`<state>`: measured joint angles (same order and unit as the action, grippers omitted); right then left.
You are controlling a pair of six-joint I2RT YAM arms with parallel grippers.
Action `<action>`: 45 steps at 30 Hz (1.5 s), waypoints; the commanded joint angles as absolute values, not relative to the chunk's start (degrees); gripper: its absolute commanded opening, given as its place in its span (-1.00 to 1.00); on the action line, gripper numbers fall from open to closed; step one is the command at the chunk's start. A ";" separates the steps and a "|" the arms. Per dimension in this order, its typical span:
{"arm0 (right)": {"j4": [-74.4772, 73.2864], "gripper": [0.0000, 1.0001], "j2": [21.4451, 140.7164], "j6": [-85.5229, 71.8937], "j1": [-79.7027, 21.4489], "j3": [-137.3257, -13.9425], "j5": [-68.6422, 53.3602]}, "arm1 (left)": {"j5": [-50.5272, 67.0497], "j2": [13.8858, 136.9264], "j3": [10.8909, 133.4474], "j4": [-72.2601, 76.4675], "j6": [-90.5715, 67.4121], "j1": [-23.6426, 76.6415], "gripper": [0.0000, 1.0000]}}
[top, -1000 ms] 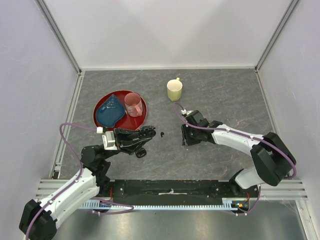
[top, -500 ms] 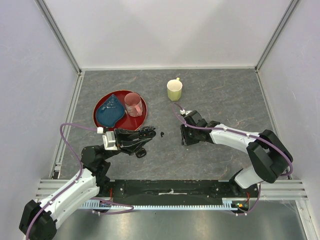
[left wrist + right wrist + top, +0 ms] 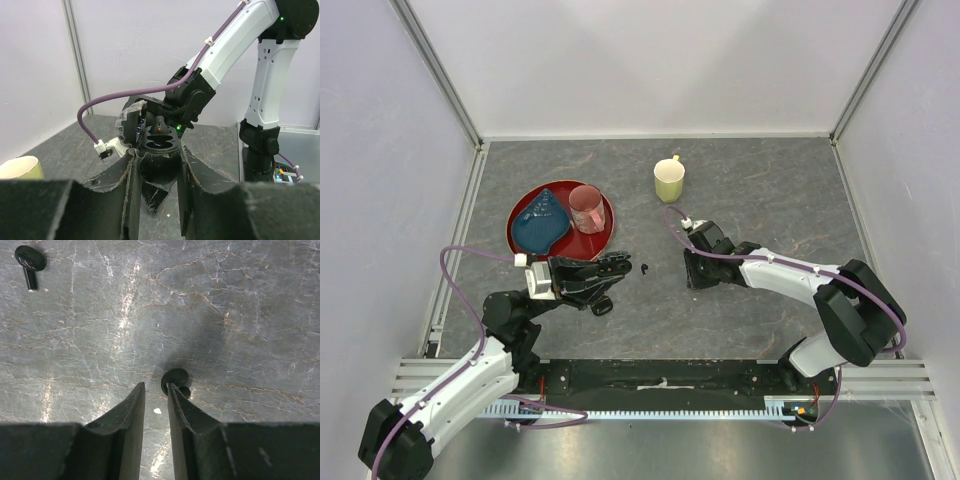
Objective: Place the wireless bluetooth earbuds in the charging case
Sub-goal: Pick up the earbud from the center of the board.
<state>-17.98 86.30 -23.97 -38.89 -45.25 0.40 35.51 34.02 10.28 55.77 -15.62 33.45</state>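
Earbud (image 3: 179,376): tiny, probably light and slick, apt to skid.
Your right pincer (image 3: 155,385), parted and empty, sits just beside it; pinch the round body.

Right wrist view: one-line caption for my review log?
Right pincer, narrowly open, low over the grey table, one black earbud at a fingertip, a second earbud lying apart at upper left.

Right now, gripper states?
Left gripper: closed on the charging case.
Right gripper: slightly open, holding nothing; earbud at its fingertip.
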 commanded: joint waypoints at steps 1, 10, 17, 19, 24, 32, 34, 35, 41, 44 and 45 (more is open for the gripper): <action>-19.51 -0.36 86.04 -22.24 -38.85 -46.14 4.22 | 34.19 34.10 10.28 57.13 -15.03 33.40 -0.95; -21.27 -0.37 85.96 -20.57 -38.85 -47.02 6.59 | 34.01 33.84 10.20 57.13 -15.12 33.31 -0.95; -21.62 -0.42 85.78 -20.65 -38.85 -47.11 7.56 | 33.75 33.58 9.93 57.13 -15.21 33.40 -0.95; -21.80 -0.48 85.61 -20.65 -38.94 -47.29 8.00 | 33.66 33.31 9.76 57.04 -15.12 33.40 -0.96; -22.85 -0.64 85.61 -20.04 -39.02 -48.25 9.93 | 33.49 33.05 9.67 56.86 -15.12 33.40 -0.95; -23.99 -0.56 85.78 -19.16 -38.94 -49.04 11.86 | 33.49 33.57 9.84 56.95 -15.12 33.40 -0.96; -24.17 -0.55 85.96 -18.99 -39.02 -49.13 12.13 | 33.49 33.49 9.84 56.95 -15.12 33.40 -0.96; -24.34 -0.53 86.04 -18.90 -38.94 -49.22 12.39 | 33.49 33.49 9.76 56.87 -15.20 33.40 -0.95; -24.70 -0.54 85.61 -18.37 -38.94 -49.22 12.48 | 33.22 32.87 9.40 56.78 -15.29 33.40 -0.95; -24.61 -0.63 85.60 -18.37 -38.94 -49.39 12.39 | 33.14 32.78 9.49 56.69 -15.21 33.40 -0.95; -24.52 -0.72 85.61 -18.28 -39.02 -49.39 12.31 | 33.13 32.96 9.49 56.69 -15.21 33.40 -0.95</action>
